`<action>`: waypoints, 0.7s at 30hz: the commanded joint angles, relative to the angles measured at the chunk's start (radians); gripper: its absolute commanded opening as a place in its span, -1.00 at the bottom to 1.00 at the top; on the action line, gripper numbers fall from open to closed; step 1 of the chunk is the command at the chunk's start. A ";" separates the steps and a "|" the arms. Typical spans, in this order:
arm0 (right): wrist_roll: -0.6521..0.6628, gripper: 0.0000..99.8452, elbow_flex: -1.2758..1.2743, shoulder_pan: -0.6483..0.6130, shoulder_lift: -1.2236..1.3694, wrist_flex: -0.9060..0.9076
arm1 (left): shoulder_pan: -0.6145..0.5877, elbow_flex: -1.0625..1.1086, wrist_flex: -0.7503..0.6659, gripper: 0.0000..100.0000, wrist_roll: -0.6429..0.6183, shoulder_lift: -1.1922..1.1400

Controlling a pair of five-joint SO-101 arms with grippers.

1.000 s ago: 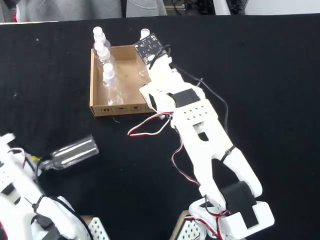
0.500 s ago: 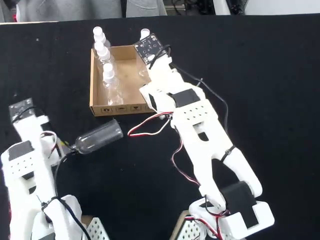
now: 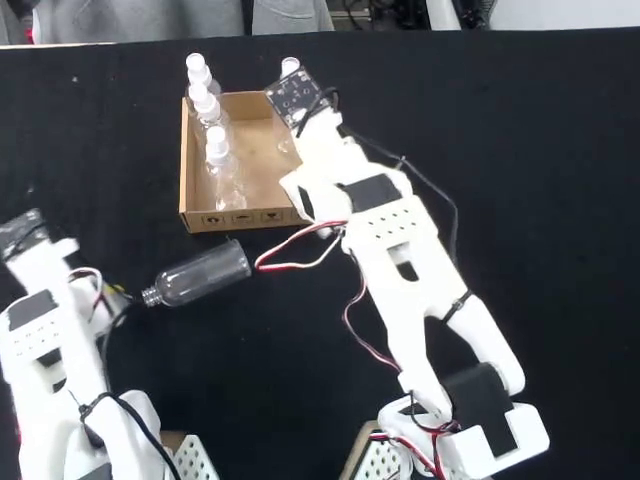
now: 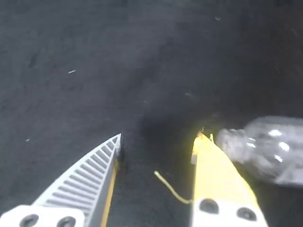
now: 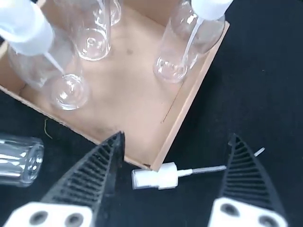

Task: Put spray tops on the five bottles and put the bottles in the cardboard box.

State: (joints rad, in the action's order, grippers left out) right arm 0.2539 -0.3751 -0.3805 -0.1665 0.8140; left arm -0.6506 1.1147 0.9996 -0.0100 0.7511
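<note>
From above, the cardboard box (image 3: 186, 160) sits on the black table (image 3: 520, 150). Bottles with white tops (image 3: 215, 150) stand inside it. One bare bottle (image 3: 200, 275) lies on its side just in front of the box, and it has no top. The left arm (image 3: 45, 320) is near the bottle's open neck. The right arm (image 3: 390, 230) hangs over the box's near corner. There are small marks on the box front, but they are too tiny to read.

In the left wrist view, the left gripper (image 4: 158, 142) is partly open and holds nothing. The bare bottle's neck is just beside the yellow finger. I think the gripper should back away and leave the bottle lying.

In the right wrist view, the right gripper (image 5: 177, 136) is spread apart. The last spray top (image 5: 158, 177) lies on the table between its fingers, touching the box corner. I think it should pinch the fat white cap and not the thin tube, then lift straight up. No bottle has a label.
</note>
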 commanded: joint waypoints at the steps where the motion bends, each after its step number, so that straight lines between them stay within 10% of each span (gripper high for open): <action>1: 0.011 -0.41 0.127 -0.023 -0.071 0.098 | -0.090 -0.019 -0.015 -0.55 -0.049 0.034; 21: 0.101 -0.41 0.156 -0.348 -0.170 0.404 | -0.206 0.010 -0.107 -0.55 -0.095 0.032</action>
State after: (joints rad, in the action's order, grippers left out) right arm 0.3337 -0.2846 -0.6705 -0.2754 1.1914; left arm -0.8378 1.1408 0.9091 -0.0974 0.7511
